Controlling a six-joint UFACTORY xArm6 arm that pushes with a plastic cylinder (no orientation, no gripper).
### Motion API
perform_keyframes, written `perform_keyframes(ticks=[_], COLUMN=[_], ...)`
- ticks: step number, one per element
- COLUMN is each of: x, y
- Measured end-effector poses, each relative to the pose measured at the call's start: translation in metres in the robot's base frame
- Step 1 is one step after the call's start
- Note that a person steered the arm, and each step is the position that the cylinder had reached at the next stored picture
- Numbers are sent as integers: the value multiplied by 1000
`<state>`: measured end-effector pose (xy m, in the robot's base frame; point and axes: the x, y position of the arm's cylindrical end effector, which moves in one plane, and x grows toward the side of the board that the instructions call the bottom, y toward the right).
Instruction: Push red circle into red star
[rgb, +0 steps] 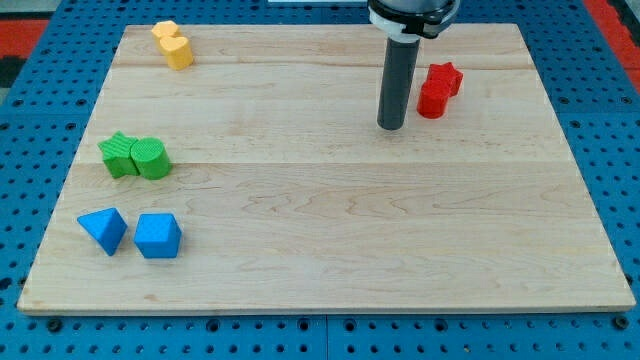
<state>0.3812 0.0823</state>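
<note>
The red star (447, 78) and the red circle (433, 102) sit touching each other near the view's top right of the wooden board (330, 230), the circle just below and left of the star. My tip (391, 127) rests on the board a little to the left of and below the red circle, not touching it. The rod rises straight up from the tip to the arm at the view's top.
Two yellow blocks (173, 45) sit touching at the top left. A green star (119, 155) and a green circle (151, 158) touch at the left edge. A blue triangle (103, 229) and a blue block (158, 236) lie at the bottom left.
</note>
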Motion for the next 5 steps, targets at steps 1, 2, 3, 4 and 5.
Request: perform_keyframes(ticks=[1, 2, 3, 4, 5], x=[0, -25, -36, -67, -116], y=[0, 0, 0, -11, 0])
